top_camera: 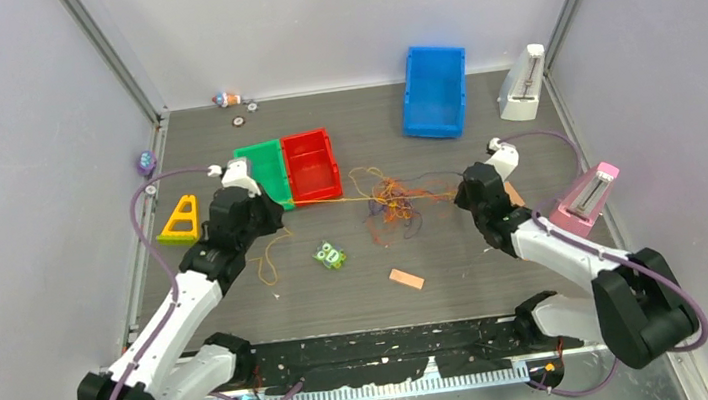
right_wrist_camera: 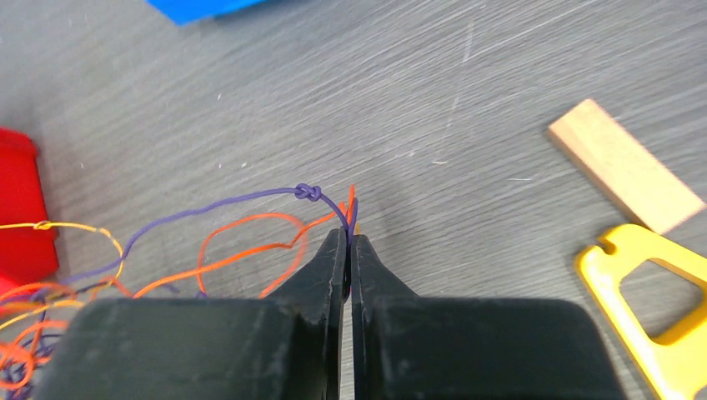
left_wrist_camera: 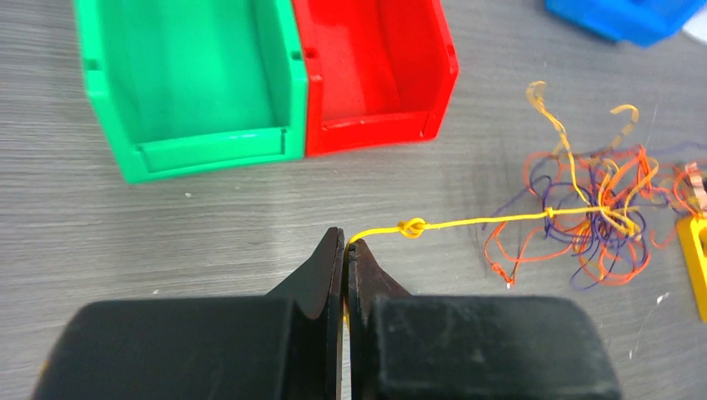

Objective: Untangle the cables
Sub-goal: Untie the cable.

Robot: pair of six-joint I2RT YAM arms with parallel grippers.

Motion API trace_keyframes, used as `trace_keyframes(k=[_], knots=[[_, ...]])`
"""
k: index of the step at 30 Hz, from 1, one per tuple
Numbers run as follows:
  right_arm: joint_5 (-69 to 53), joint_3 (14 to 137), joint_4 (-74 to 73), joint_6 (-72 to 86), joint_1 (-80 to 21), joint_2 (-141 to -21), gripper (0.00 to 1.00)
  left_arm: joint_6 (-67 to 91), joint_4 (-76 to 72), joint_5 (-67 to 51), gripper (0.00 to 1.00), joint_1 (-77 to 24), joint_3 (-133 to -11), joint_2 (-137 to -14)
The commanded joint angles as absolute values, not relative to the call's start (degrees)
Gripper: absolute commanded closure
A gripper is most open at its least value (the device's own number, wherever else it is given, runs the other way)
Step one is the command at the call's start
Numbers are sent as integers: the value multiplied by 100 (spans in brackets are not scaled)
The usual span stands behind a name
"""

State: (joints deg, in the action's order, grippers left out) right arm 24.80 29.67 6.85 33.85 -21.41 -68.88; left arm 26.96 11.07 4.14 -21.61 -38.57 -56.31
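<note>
While both claws are pinched shut on strand ends, you work the cables apart by drawing along the line that joins the two grips; the tangle lies on the table between the arms, just beside the red bin. Left gripper: jaws closed on the yellow strand, which runs taut and nearly straight from the tips into the mass of orange and purple loops; a small overhand knot sits just beyond the tips. Right gripper: jaws closed on the purple strand and, apparently, on an orange strand beside it; a second small knot lies near those tips.

Because the yellow strand shows no slack, pull slowly and low over the table; treat neither grip as the anchor and move both. Watch the loops: if they slide open, continue; if the whole mass drags as one or cinches tighter, ease off and re-grip a looser loop. Expect either small knot to snag on a crossing strand; expect so thin a strand to slip from the pads under a jerk.
</note>
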Motion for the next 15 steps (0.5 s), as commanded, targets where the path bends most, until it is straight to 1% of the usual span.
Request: trace_keyframes(k=[1, 4, 5, 6, 7, 8, 9, 10, 11, 12, 15], knots=[[3995, 2661, 389, 3899, -2049, -6314, 95, 3192, 1346, 1688, 100, -1898, -3839, -4987], [4317, 2388, 414, 4148, -2047, -5892, 95, 3506, 1506, 2171, 100, -1774, -3717, -4677], [4277, 2328, 622, 4043, -2043, -5820, 95, 3479, 1474, 2123, 100, -1741, -3696, -4644], [3882, 2226, 772, 3854, -2042, -5715, 93, 3420, 1406, 1979, 100, -1730, -3702, -4684], [3523, 2185, 1248, 3264, -2041, -5688, 83, 3265, 1225, 1507, 100, -1731, -3700, -4737], [2537, 2141, 1494, 2928, -2039, -5682, 71, 3068, 994, 994, 100, -1726, -3690, -4824], [2060, 2130, 1883, 2492, -2048, -5706, 37, 2904, 790, 474, 100, -1731, -3690, -4936], [1266, 2068, 2102, 2362, -2050, -5782, 24, 2788, 655, -33, 100, -1731, -3721, -5071], [941, 2027, 2514, 2197, -2049, -5835, 5, 2712, 587, -449, 100, -1736, -3788, -5212], [253, 1988, 2707, 2131, -2055, -5970, 1, 2642, 556, -772, 100, -1740, -3860, -5336], [-658, 2091, 3185, 1866, -2159, -6266, 4, 2455, 657, -1280, 100, -1811, -4157, -5626]])
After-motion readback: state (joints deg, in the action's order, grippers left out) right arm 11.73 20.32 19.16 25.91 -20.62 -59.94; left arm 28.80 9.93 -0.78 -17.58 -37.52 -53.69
